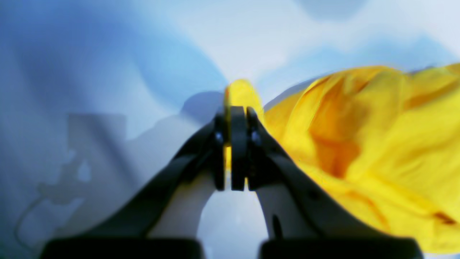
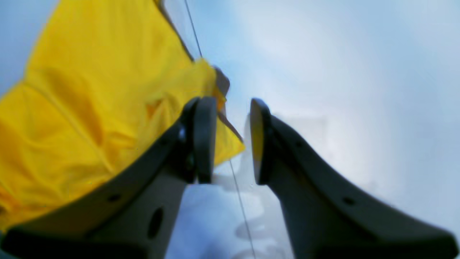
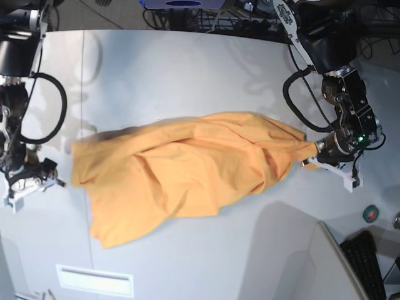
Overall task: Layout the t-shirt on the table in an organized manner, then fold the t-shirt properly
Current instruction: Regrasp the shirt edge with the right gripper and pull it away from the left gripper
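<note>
The t-shirt [image 3: 187, 169] lies crumpled and spread across the middle of the surface [image 3: 187, 75], orange-yellow, with its long axis running between the two arms. The left gripper [image 1: 235, 151] is clamped on a pinched fold at the t-shirt's edge, with yellow fabric visible between its closed jaws. The right gripper [image 2: 231, 140] sits just beside the t-shirt's opposite edge, jaws apart and holding nothing, over the surface's thin dark seam line [image 2: 240, 205].

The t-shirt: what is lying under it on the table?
Only the table shows around the crumpled t-shirt, so the shirt rests on bare tabletop at its edges. Whatever lies beneath its middle is covered; the dark seam line runs under it.
</note>
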You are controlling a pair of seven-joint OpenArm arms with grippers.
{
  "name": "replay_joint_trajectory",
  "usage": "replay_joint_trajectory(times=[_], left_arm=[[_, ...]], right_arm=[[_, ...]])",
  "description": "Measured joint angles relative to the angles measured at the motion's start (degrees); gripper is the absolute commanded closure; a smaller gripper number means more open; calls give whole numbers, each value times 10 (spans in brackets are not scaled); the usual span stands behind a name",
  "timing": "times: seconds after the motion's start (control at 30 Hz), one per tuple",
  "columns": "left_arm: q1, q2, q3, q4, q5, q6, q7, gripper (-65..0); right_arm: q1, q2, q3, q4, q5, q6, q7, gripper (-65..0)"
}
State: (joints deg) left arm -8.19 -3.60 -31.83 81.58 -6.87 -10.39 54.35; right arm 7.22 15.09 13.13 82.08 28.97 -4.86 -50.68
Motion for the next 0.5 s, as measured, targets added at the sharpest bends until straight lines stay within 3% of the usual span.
replay_joint_trajectory(times=[0.1, 0.2, 0.43, 0.5], left_arm=[[17, -15, 0, -1, -5, -2, -3, 0], [37, -20, 1, 2, 1, 0, -51, 0], [52, -17, 2, 3, 1, -1, -58, 0], [54, -18, 2, 3, -1, -1, -60, 0]], right_arm=[[-40, 28, -27, 2, 3, 9, 61, -248], [-77, 58, -84, -37, -5, 35, 118, -275], [-79, 73, -219, -98, 2, 52, 208, -278], [-81, 76, -246, -102, -31, 52, 229, -279]])
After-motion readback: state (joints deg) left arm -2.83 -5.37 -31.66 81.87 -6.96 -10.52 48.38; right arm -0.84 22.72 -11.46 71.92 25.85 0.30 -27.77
